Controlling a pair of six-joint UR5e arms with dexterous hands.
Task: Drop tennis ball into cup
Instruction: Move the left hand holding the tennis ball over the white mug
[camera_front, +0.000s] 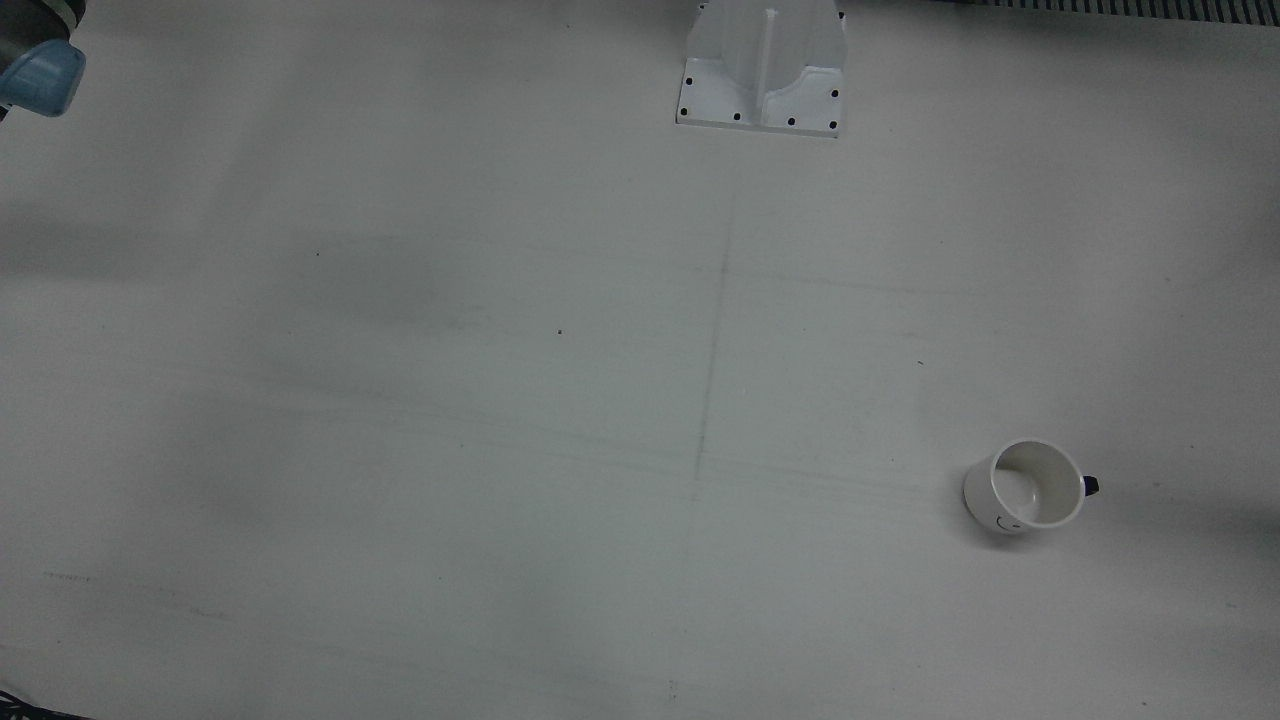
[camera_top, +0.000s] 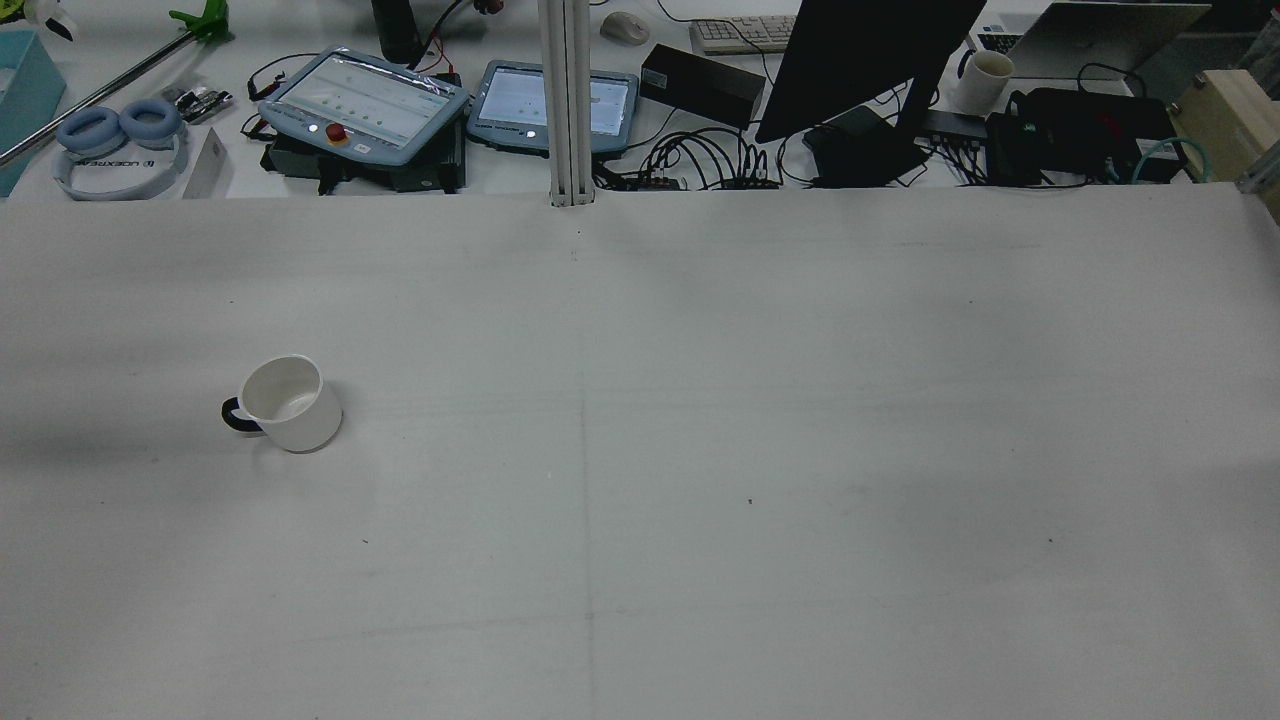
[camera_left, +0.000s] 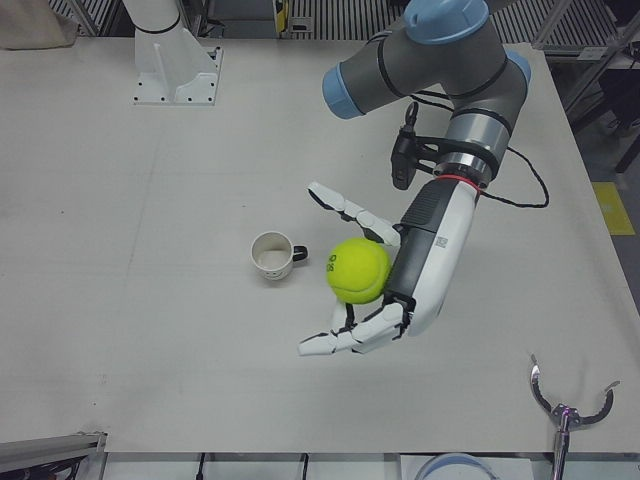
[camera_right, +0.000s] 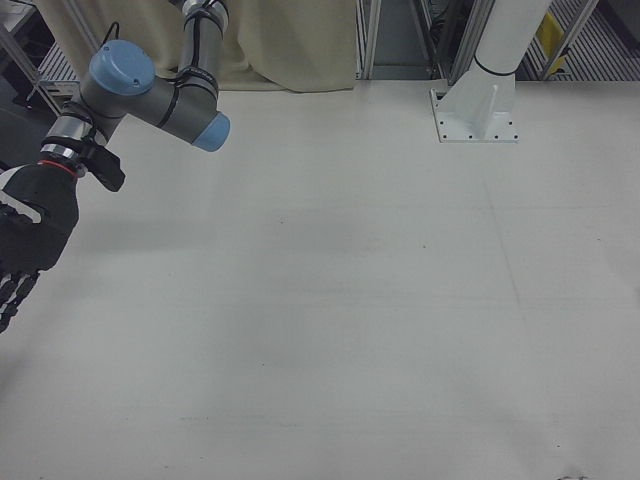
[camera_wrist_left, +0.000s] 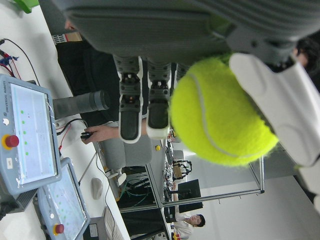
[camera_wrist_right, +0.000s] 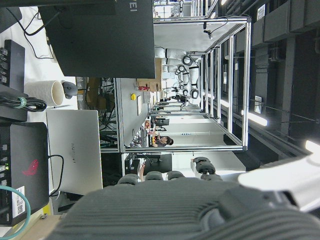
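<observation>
Left hand cradling tennis ball above table, at three o'clock of upright white mug. Right hand hanging at table's edge, holding nothing, fingers extended.

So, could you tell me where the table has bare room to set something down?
Nearly everywhere. The only thing standing on the table is the cup, on the robot's left half. The whole right half, out to the right hand at its edge, is bare. The left hand holds the tennis ball above the surface beside the cup, so that patch is the crowded one.
</observation>
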